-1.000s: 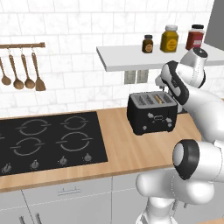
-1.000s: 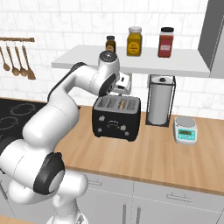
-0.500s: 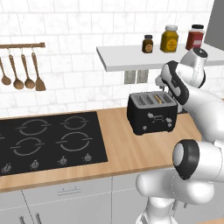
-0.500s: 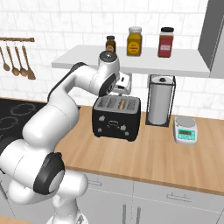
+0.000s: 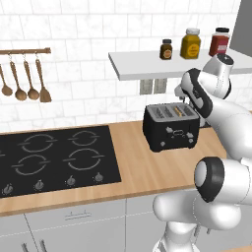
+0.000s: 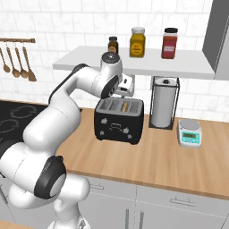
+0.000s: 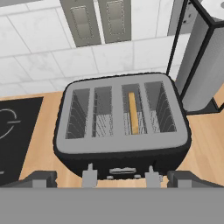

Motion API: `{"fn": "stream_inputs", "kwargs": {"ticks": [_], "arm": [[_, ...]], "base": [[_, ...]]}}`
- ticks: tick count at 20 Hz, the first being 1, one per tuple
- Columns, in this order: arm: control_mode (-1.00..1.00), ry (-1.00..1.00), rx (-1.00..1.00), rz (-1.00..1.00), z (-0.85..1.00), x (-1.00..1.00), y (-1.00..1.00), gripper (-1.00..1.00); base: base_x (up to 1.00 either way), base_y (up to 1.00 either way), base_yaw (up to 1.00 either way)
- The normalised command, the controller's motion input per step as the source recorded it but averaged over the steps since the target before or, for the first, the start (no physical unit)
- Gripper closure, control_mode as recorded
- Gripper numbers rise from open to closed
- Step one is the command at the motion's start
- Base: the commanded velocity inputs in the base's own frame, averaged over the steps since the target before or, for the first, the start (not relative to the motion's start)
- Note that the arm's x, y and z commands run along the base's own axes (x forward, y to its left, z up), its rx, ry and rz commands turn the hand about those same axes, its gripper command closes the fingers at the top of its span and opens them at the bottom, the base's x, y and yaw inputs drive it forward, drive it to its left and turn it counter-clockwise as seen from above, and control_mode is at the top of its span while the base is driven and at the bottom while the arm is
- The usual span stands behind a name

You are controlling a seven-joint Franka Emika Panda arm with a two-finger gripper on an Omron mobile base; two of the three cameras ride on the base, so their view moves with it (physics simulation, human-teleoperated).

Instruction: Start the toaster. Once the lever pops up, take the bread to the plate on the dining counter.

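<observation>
The black toaster stands on the wood counter against the tiled wall. The bread, a thin golden slice, sits low in one of its slots, third from the left in the hand view. My gripper hovers just above and in front of the toaster's top, open, with nothing between its fingers. The two silver levers on the toaster's front show at the bottom of the hand view. The plate and the dining counter are out of view.
A black hob lies left of the toaster. A paper-towel holder and a small scale stand to its right. Overhead is a shelf with three jars. Utensils hang at the far left.
</observation>
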Motion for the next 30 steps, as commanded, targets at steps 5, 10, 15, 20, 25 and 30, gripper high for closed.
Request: {"fn": "stream_inputs", "kwargs": {"ticks": [5,10,15,20,25,30], "arm": [[-1.00,0.00,0.00,0.00,0.00,0.00,0.00,-1.00],[-1.00,0.00,0.00,0.00,0.00,0.00,0.00,-1.00],[-1.00,0.00,0.00,0.00,0.00,0.00,0.00,-1.00],[-1.00,0.00,0.00,0.00,0.00,0.00,0.00,-1.00],[-1.00,0.00,0.00,0.00,0.00,0.00,0.00,-1.00],[-1.00,0.00,0.00,0.00,0.00,0.00,0.00,-1.00]], "base": [[0.00,0.00,0.00],[0.00,0.00,0.00],[0.00,0.00,0.00],[0.00,0.00,0.00],[0.00,0.00,0.00],[0.00,0.00,0.00]]}}
